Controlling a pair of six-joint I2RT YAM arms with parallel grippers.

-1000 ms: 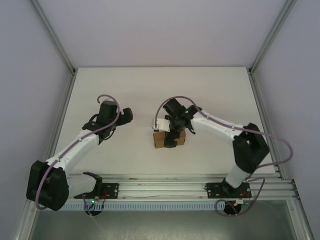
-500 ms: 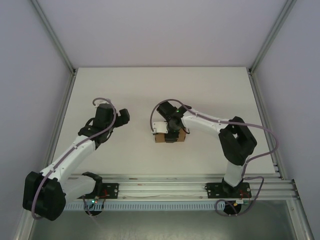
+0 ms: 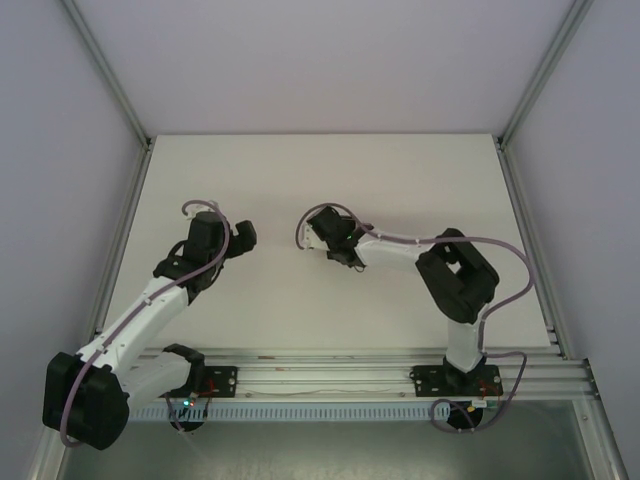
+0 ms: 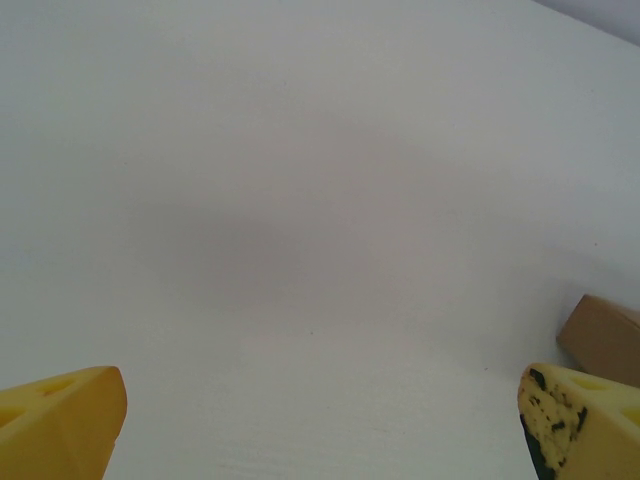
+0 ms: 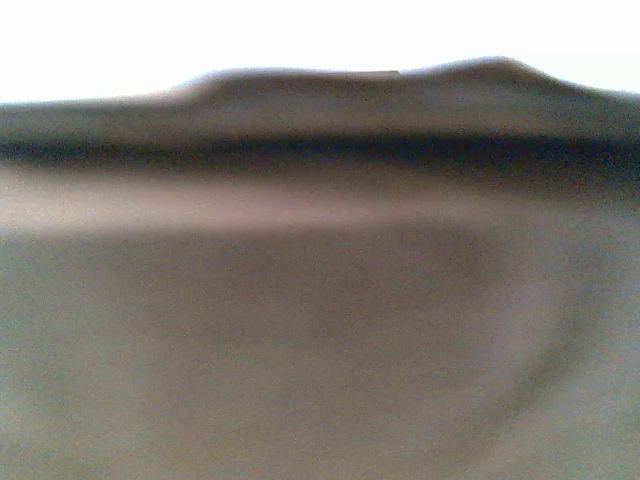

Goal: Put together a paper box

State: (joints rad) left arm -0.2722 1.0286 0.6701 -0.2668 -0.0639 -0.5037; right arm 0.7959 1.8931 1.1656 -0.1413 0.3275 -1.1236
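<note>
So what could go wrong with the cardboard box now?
1. In the right wrist view the paper box is a very close brown blur, so the right gripper's hold can't be checked. It might crush the box or slip off.
2. The left gripper is open and apart from the box, which sits off to its right. Nothing seems to brace the box, so it might slide.

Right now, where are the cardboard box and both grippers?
cardboard box (image 4: 603,338): left wrist view, its visible corner.
left gripper (image 4: 322,425): left wrist view, midway between fingertips.
right gripper (image 3: 342,252): top external view, fingertip end.
</note>
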